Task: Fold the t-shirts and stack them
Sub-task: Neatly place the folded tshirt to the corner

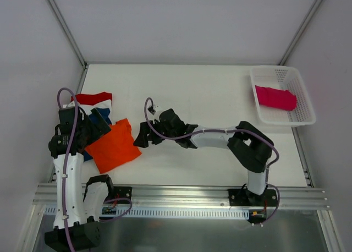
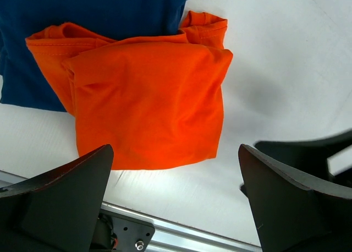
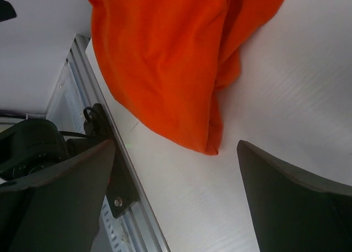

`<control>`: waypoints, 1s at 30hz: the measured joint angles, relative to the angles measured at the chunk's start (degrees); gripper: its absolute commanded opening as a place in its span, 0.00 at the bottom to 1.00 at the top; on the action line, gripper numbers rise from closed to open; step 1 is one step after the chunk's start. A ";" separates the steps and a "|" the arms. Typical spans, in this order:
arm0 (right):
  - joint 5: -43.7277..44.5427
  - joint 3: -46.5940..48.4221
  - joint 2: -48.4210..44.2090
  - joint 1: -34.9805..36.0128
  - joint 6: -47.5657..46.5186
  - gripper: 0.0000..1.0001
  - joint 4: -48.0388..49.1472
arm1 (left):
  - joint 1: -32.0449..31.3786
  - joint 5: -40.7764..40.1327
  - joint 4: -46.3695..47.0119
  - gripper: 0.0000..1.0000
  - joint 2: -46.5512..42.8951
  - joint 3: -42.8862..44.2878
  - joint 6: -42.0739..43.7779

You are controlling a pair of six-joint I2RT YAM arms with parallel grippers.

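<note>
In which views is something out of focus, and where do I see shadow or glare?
Top external view: even light, all sharp, only faint shadows. Left wrist view: the orange t-shirt is sharp, the dark left fingers soft-edged; a soft shadow lies on the table right of it. Right wrist view: right fingers blurred likewise.
</note>
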 measured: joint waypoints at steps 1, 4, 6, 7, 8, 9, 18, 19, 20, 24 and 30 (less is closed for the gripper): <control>-1.68 0.72 2.34 -0.24 1.31 0.98 2.23 | -0.02 0.42 -0.02 0.99 -0.24 0.00 0.02; -5.57 1.73 8.52 -0.81 5.03 0.98 7.63 | 0.00 1.51 -0.02 0.99 -0.44 0.00 0.07; -7.41 2.14 12.04 -1.09 7.13 0.98 9.75 | 0.00 1.99 -0.02 0.99 -0.57 0.00 0.09; -8.20 2.49 13.64 -1.14 8.09 0.98 10.60 | 0.00 2.08 -0.02 0.99 -0.72 0.00 0.11; -9.07 2.71 14.97 -1.18 9.44 0.98 12.17 | 0.00 2.29 0.00 0.99 -0.96 0.00 0.15; -9.79 3.19 15.67 -1.22 9.92 0.99 13.25 | 0.00 2.64 -0.02 0.99 -1.20 0.00 0.20; -12.48 8.76 21.16 -1.14 13.11 0.99 16.57 | 0.00 3.78 -0.02 0.99 -2.03 0.00 0.68; -12.76 9.53 21.90 -1.05 13.60 0.99 17.00 | 0.00 3.91 -0.02 0.99 -2.21 0.00 0.81; -13.00 10.38 22.67 -0.94 13.97 0.99 17.46 | 0.00 4.02 -0.02 0.99 -2.34 0.00 0.90; -13.79 13.51 25.11 0.07 14.80 0.87 18.18 | 0.00 4.48 -0.02 0.99 -2.84 0.00 1.16; -14.73 14.99 27.28 1.62 14.75 0.00 16.81 | 0.00 4.52 -0.02 0.99 -2.95 0.00 1.29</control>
